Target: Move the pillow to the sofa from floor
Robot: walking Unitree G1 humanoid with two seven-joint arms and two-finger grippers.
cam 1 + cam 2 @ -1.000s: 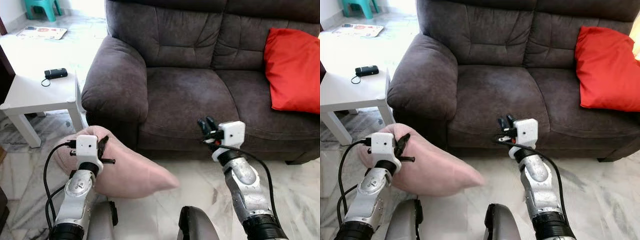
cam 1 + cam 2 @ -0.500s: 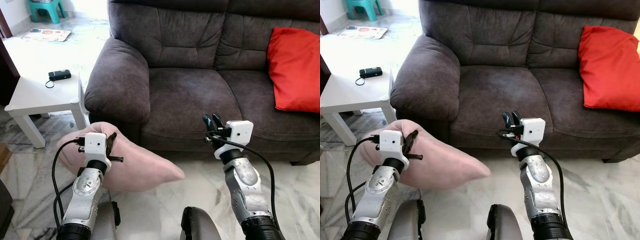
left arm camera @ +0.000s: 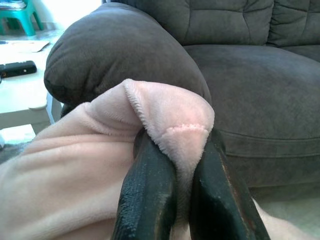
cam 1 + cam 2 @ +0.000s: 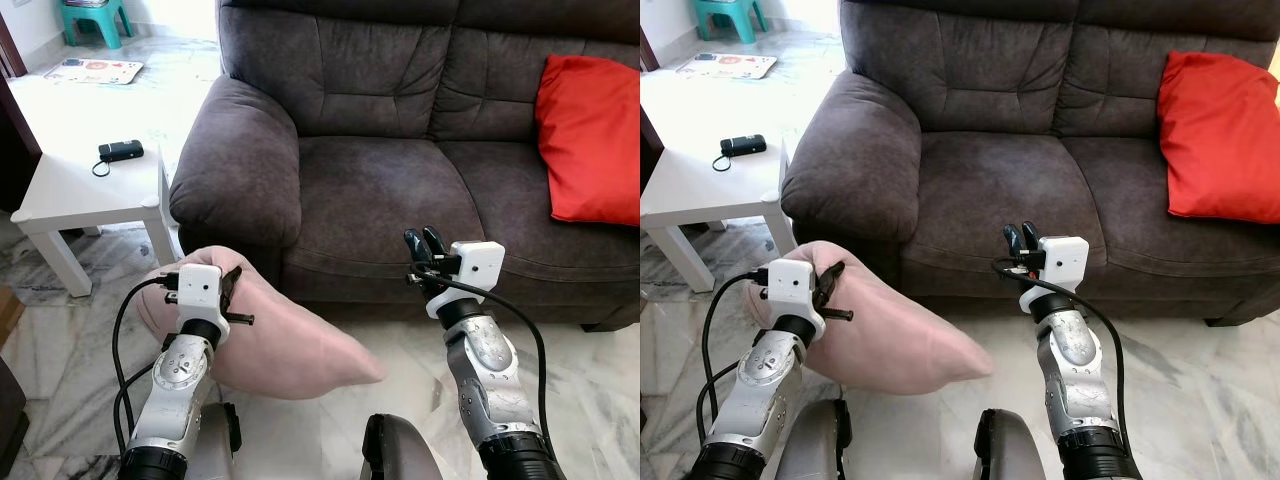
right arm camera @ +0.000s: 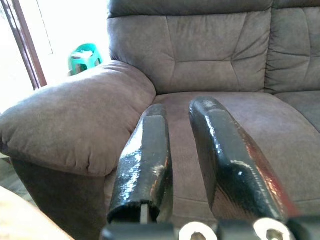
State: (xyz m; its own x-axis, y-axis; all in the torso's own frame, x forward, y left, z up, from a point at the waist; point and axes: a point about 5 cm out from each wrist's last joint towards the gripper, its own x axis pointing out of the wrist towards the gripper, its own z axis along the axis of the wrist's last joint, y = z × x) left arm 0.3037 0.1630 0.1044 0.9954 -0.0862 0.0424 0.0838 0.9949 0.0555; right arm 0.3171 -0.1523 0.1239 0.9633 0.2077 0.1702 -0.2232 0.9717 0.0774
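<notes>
The pillow [image 4: 285, 345] is pale pink and plush, and the sofa [image 4: 380, 180] is dark grey-brown with a bright red cushion [image 4: 590, 140] on it. The left end effector [image 3: 172, 187] and right end effector [image 5: 187, 155] have black fingers on silver arms with white wrist housings. The tabletop [image 4: 75, 185] is white with a black device [image 4: 120, 151] on it, the floor [image 4: 590, 380] is pale veined marble, and a stool [image 4: 93, 12] is teal.

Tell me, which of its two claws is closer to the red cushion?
The right. The right gripper hangs empty before the sofa's seat, with the red cushion off to its right. The left gripper, clamped on the pink pillow, is by the left armrest.
</notes>
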